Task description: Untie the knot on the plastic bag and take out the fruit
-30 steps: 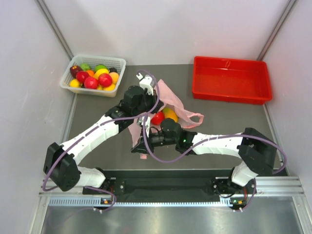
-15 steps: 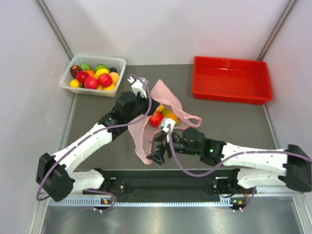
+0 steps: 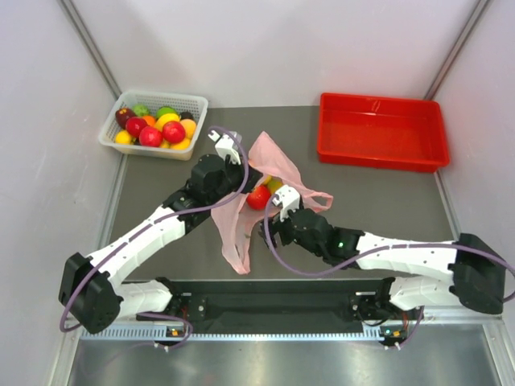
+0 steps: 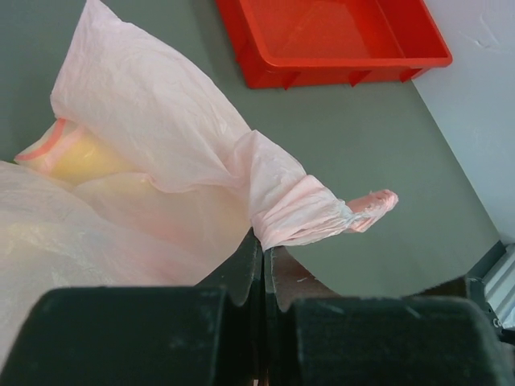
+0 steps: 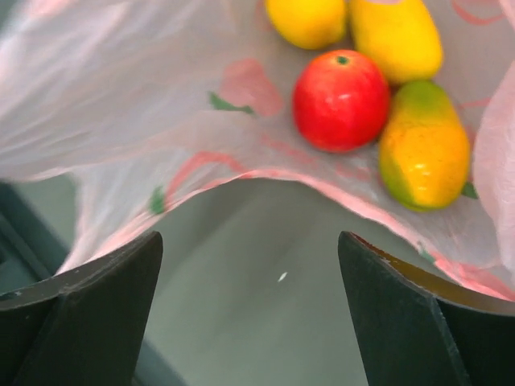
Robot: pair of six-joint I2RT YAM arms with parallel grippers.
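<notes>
The right gripper (image 5: 249, 245), jaws now apart, is advancing toward the fruit (image 5: 341, 99); the left gripper (image 4: 263, 248) is keeping the bag (image 4: 153, 104) clamped.

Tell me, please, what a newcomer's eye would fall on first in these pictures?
The pink plastic bag in the middle of the table, pinched by the shut left end effector, is open with a red apple and a mango inside. The right end effector stands open just before it. A red tray sits far right, a white basket of fruit far left.
</notes>
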